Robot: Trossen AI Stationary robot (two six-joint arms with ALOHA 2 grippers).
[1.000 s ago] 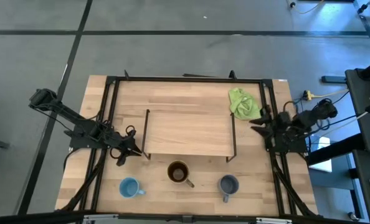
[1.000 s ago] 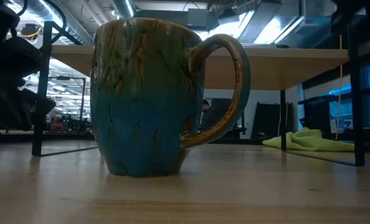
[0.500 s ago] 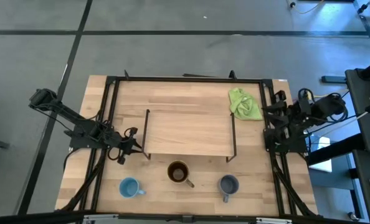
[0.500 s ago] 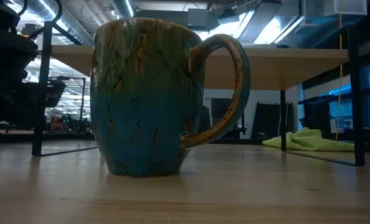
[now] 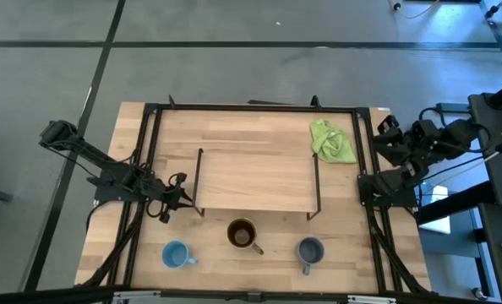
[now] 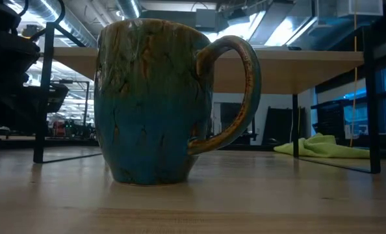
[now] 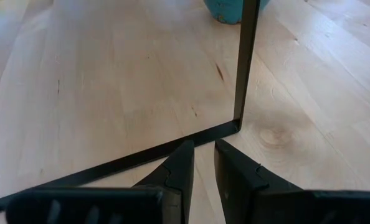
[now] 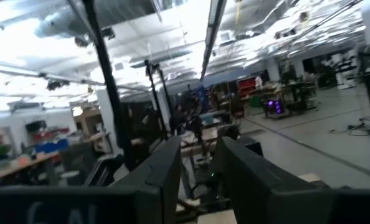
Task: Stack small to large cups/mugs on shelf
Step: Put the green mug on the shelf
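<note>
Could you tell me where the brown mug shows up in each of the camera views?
High: brown mug at front centre, just before the shelf.
Low: fills the left-centre.
Left wrist: its teal base at the top edge, right of centre.
Right wrist: not in view.
Shared landmark: the shelf, behind the mug.

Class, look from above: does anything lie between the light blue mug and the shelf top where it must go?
Nothing visible does. The light blue mug stands on bare table in front of the shelf, whose top is bare; the green cloth lies behind its right end.
</note>
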